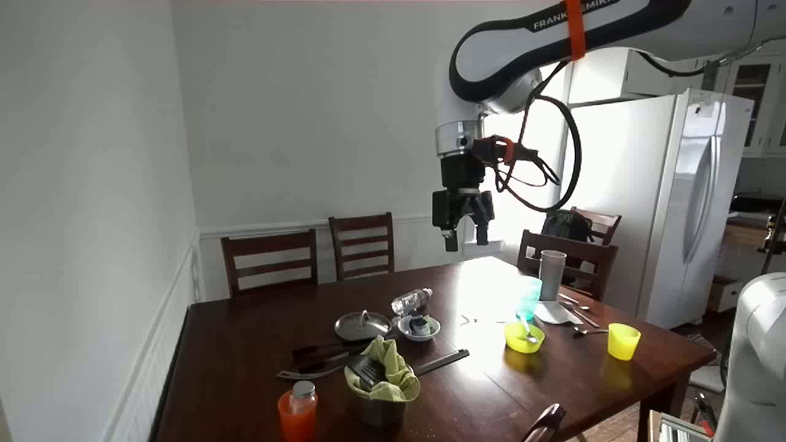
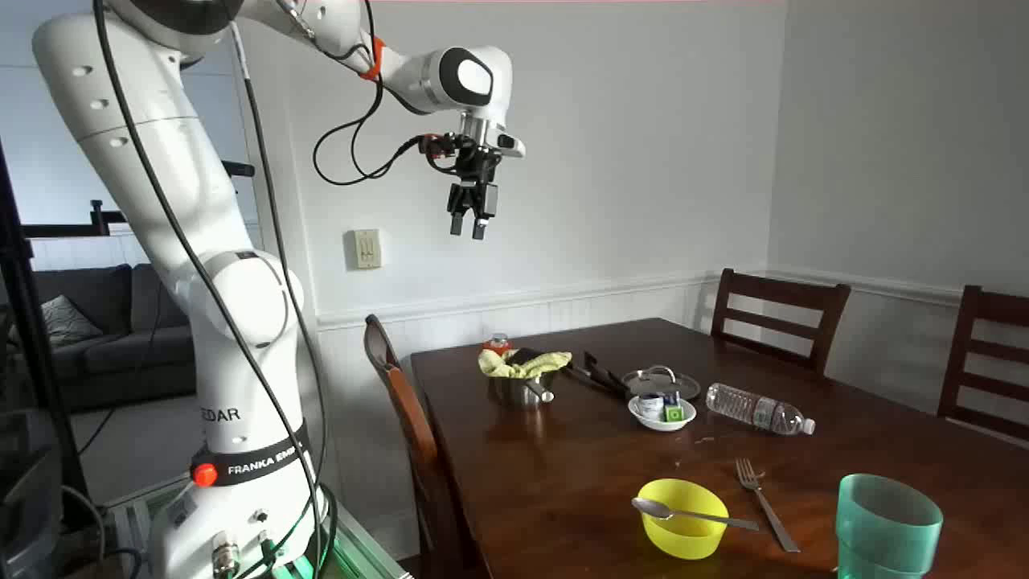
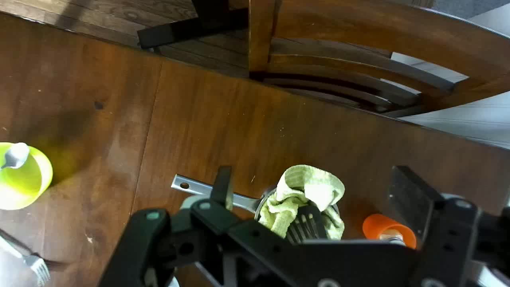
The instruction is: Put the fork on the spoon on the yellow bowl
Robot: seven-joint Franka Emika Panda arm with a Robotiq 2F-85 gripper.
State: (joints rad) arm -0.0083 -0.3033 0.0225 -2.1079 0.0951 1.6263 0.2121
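Can read "FRANKA EMI" low on the arm, "EDAR" just above. Count one spoon laid across the yellow bowl, one fork on the table just beside the yellow bowl, four cups. See arm poised high, well apart from the yellow bowl, with gripper aimed straight down and fingers spread apart.

White arm (orange-strapped) — black fingers
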